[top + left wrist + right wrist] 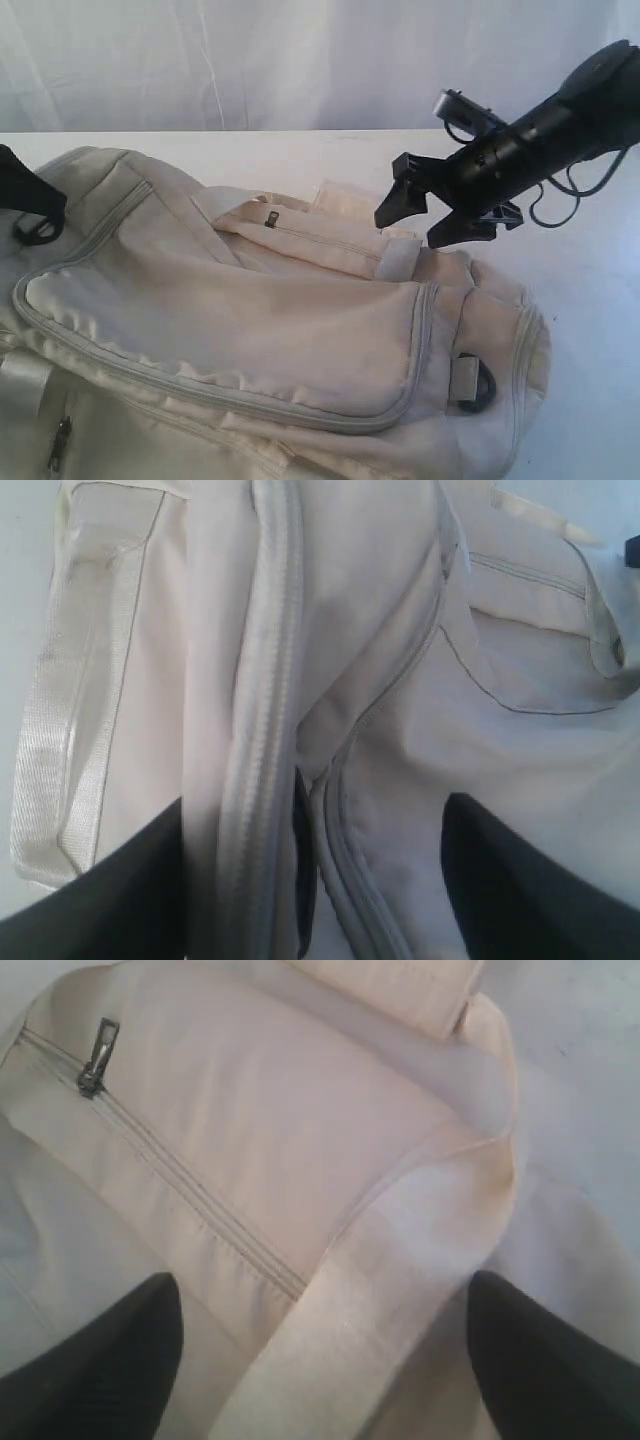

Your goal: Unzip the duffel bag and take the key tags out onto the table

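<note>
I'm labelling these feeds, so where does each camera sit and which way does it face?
Exterior: off the arms, low, facing across the duffel bag toward a curtain; right fingers open.
Left wrist: on that arm, looking down at zipper piping between spread left fingers.
Right wrist: likewise, fingers framing a pocket zipper pull.
Shared: exterior and right wrist show that pull.

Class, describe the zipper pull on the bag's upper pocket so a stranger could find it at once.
Find the cream duffel bag on the white table. On top, a short pocket zip runs away from the open right gripper; the dark zipper pull sits at its far end. The second pull lies at the exterior view's lower left.
</note>
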